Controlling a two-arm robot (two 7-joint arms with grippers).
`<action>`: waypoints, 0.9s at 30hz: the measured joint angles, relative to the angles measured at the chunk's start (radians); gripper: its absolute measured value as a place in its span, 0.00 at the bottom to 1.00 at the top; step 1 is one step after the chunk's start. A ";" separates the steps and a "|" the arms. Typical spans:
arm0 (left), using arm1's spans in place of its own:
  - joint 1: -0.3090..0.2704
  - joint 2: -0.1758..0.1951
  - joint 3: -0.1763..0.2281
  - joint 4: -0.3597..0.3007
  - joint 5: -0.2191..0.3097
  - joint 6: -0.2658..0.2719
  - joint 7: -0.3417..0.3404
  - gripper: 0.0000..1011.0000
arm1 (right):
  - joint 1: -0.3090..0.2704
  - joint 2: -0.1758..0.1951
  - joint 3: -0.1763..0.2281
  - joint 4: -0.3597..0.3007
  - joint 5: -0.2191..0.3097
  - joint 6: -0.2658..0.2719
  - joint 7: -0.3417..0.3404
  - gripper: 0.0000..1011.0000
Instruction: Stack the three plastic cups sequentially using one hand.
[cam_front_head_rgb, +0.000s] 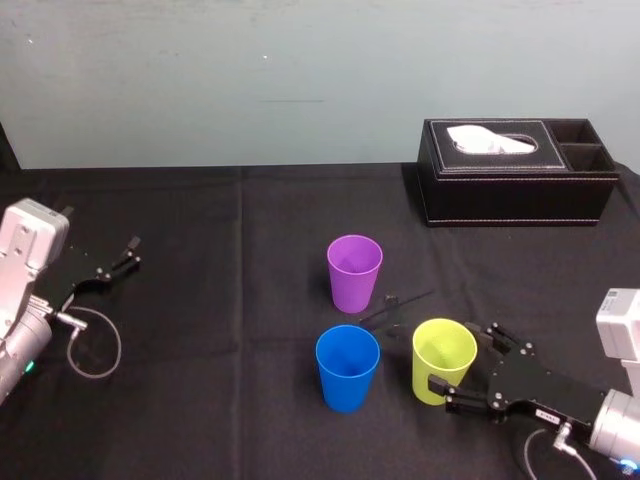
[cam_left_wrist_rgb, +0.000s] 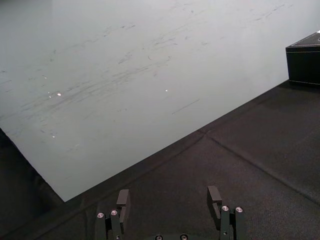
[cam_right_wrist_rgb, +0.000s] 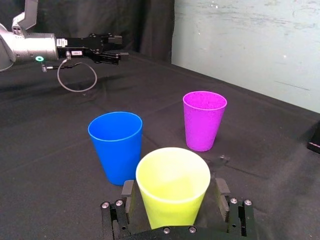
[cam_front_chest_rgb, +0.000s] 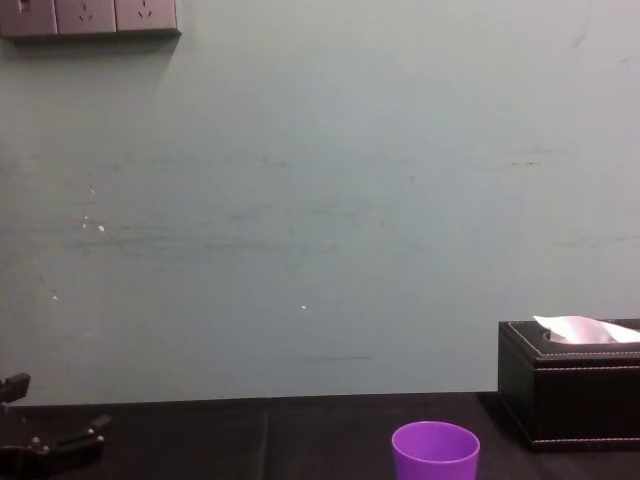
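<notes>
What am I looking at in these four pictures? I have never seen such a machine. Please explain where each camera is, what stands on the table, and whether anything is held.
This is a robot with two arms, each ending in a black two-fingered clamp called a gripper. One picture looks down from its head, one looks forward from its chest, and two come from cameras on its wrists. On the black cloth stand a purple cup, a blue cup and a yellow-green cup, all upright and apart. A black tissue box stands behind them. The right gripper is open, with a jaw on each side of the yellow-green cup, so nothing seems to be held yet. The left gripper, also open, hangs empty at the left.
</notes>
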 joint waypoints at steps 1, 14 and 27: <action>0.000 0.000 0.000 0.000 0.000 0.000 0.000 1.00 | 0.004 -0.002 -0.004 0.002 -0.001 0.001 0.000 0.99; 0.000 0.000 0.000 0.000 0.000 0.000 0.000 1.00 | 0.045 -0.019 -0.038 0.022 -0.008 0.013 0.005 0.99; 0.000 0.000 0.000 0.000 0.000 0.000 0.000 1.00 | 0.041 -0.018 -0.034 0.020 -0.008 0.012 0.004 0.88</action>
